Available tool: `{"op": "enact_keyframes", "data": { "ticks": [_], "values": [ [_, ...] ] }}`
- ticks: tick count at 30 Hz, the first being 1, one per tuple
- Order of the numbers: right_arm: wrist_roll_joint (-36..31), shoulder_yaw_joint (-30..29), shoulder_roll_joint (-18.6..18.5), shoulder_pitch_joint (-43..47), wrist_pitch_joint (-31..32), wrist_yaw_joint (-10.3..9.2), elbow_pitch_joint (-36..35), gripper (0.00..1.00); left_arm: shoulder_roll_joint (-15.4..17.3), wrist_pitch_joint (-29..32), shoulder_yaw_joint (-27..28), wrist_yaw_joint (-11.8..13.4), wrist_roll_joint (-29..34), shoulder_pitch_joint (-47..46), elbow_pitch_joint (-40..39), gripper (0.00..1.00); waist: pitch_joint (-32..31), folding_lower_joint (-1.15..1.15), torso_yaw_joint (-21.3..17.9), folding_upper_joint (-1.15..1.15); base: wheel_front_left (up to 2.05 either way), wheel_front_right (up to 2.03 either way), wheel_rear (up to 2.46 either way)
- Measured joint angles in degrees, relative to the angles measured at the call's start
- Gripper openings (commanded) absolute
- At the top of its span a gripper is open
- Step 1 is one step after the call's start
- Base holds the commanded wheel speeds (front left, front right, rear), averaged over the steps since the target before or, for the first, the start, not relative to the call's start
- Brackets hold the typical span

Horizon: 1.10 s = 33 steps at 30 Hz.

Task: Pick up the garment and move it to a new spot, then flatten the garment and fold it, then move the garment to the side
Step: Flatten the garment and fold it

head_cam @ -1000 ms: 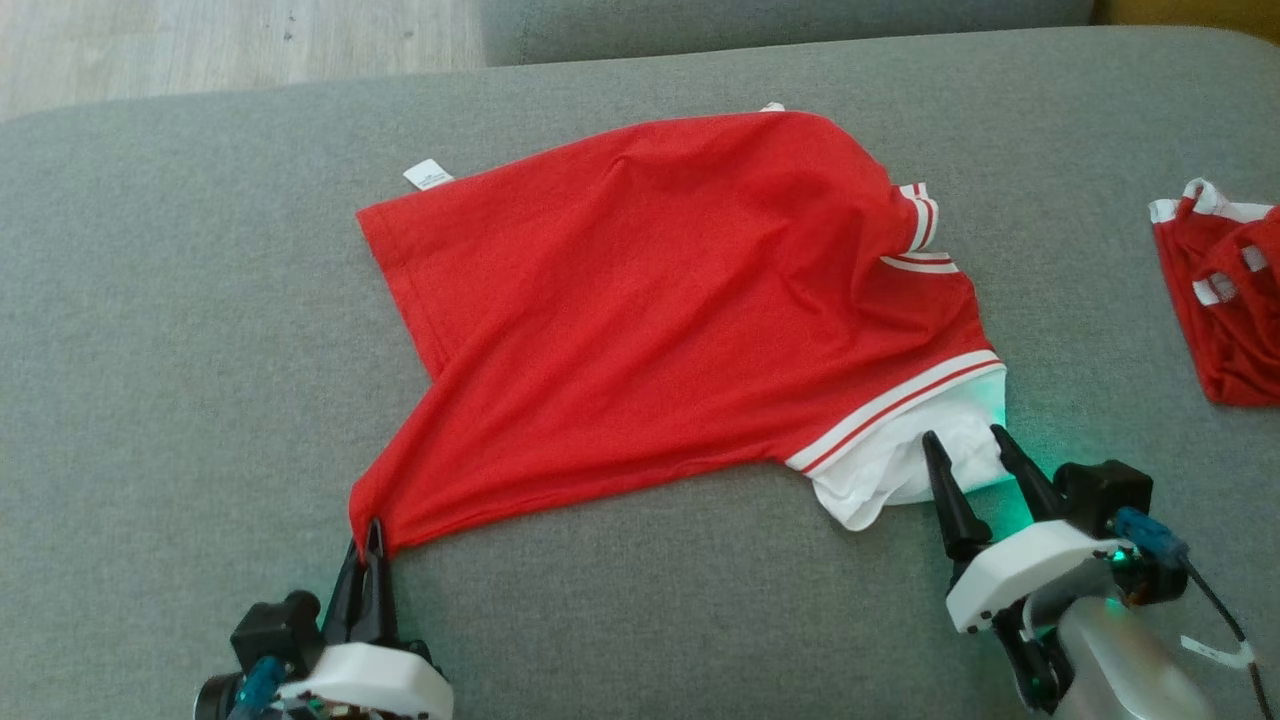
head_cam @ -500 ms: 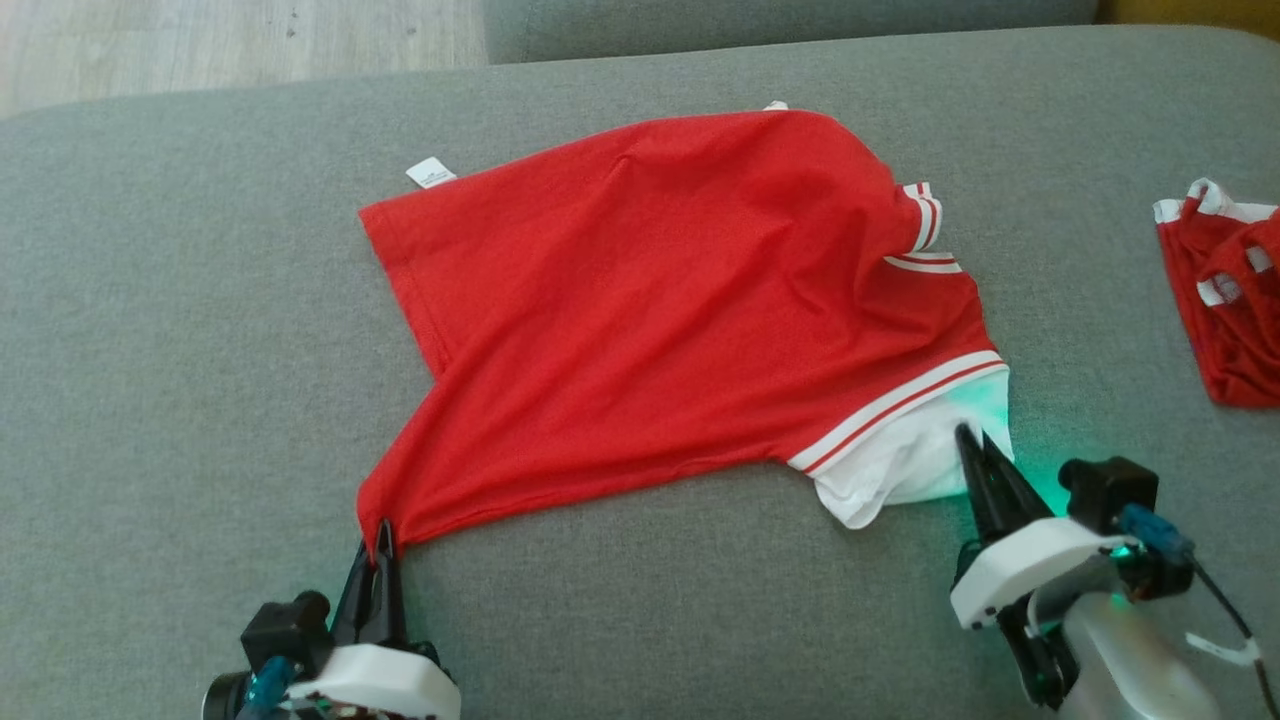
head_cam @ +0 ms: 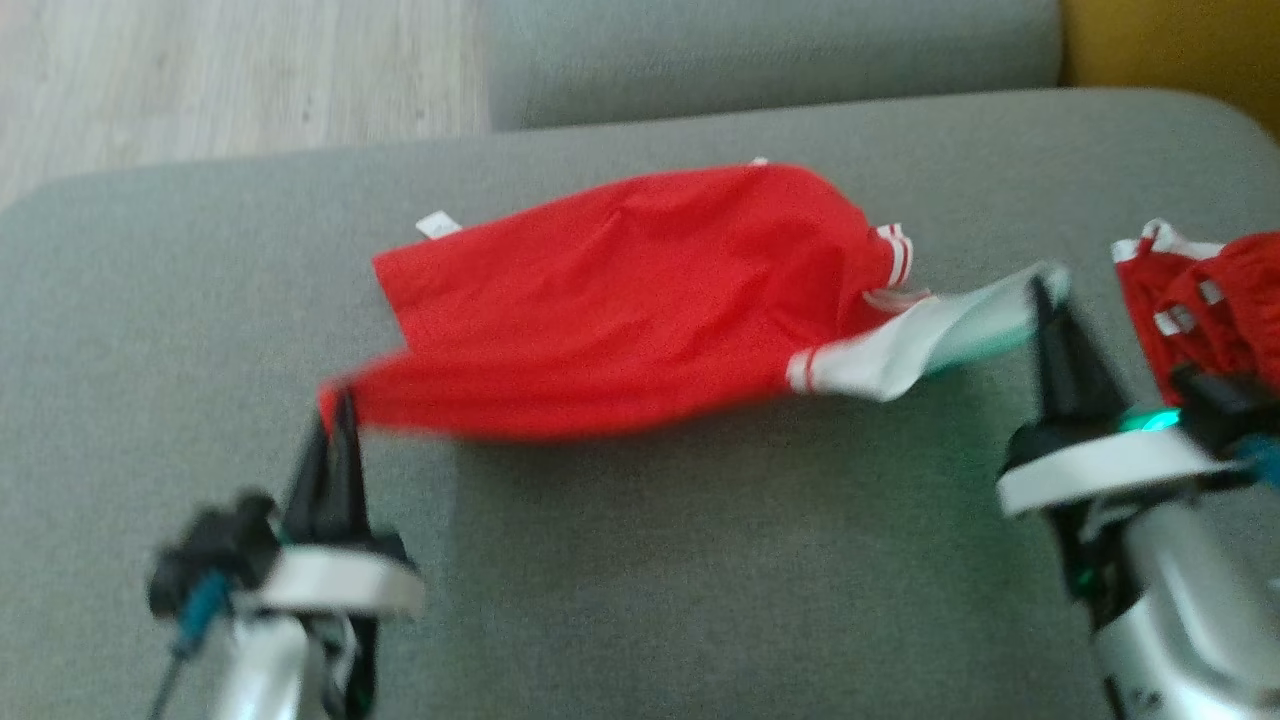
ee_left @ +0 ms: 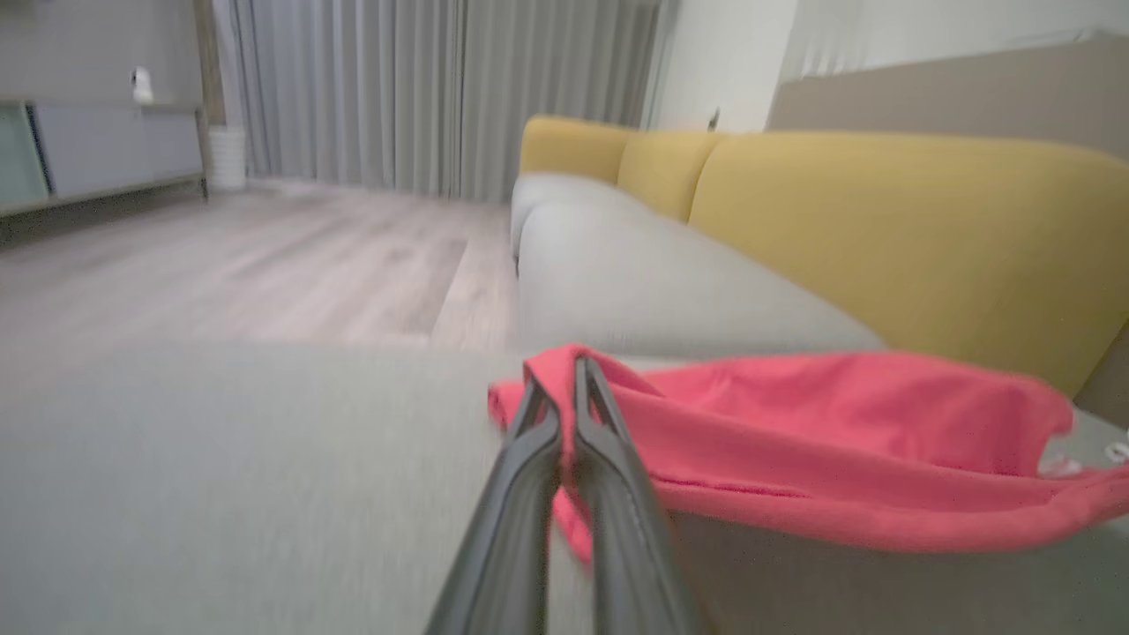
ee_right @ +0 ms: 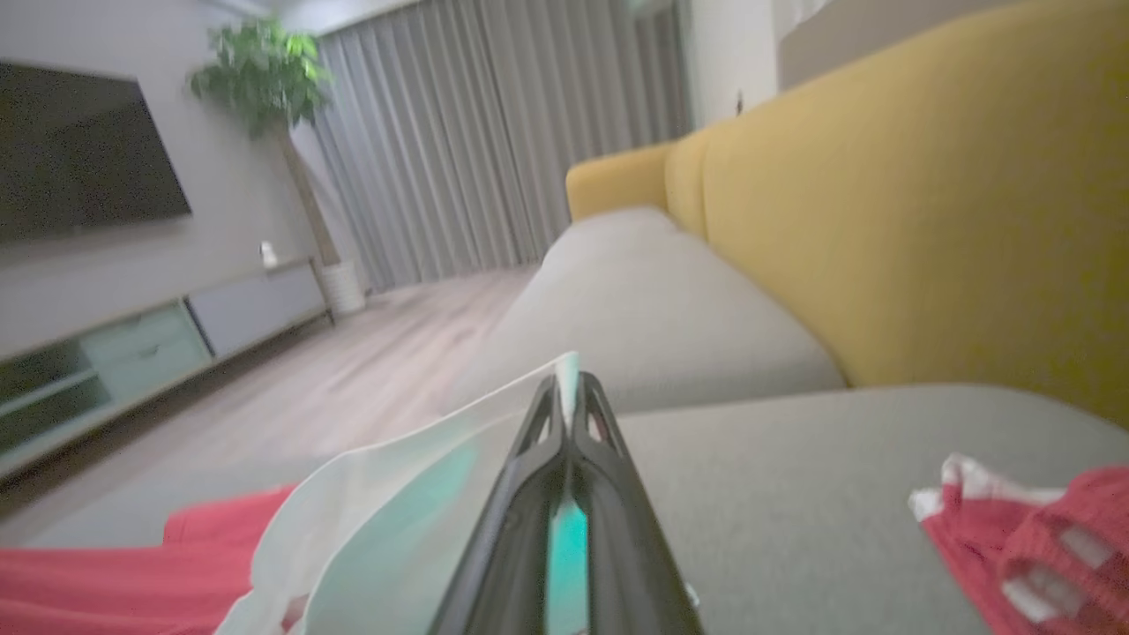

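L end effector (head_cam: 335, 405) fully closed, pinching a red corner of the garment (head_cam: 620, 300). R end effector (head_cam: 1040, 290) also clamped tight, on the garment's white part (head_cam: 900, 360). Garment spans btw the two: near edge raised off the grey sofa seat (head_cam: 650, 580), far part lying on it. Crumpled red cloth (head_cam: 1210, 300) just beside R end effector.

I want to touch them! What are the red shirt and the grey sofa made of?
The red shirt: probably thin, soft knit cloth, matte; it sags and creases. The grey sofa seat: likely woven upholstery fabric, matte, with fine speckled texture.
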Motion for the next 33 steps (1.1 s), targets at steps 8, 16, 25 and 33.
{"op": "enact_keyframes", "data": {
  "ticks": [8,16,25,33],
  "values": [
    [8.22,-3.03,-5.31,-11.37,-0.02,0.00,-11.89,0.00,6.76,-0.01,-0.13,-2.13,2.31,-12.55,-8.24,0.00,-4.55,0.00,-0.97,0.00,0.00,0.00,0.00],
    [11.16,-1.64,-13.03,-30.16,2.99,0.00,-17.27,0.00,14.88,11.03,-2.59,-2.59,0.62,-28.53,-16.78,0.00,-5.23,0.00,-0.51,0.00,0.00,0.00,0.00],
    [9.32,-1.37,-12.57,-42.02,9.40,0.00,-5.86,0.00,15.69,21.01,-7.35,-2.55,-1.13,-37.30,-10.77,0.00,0.80,0.01,0.85,0.00,0.00,0.00,0.00],
    [3.55,-2.64,-9.78,-57.71,4.64,0.00,7.60,0.00,14.36,15.15,-9.34,1.67,5.79,-51.89,-2.45,0.00,10.49,0.03,1.10,0.00,0.00,0.00,0.00]
  ]
}}
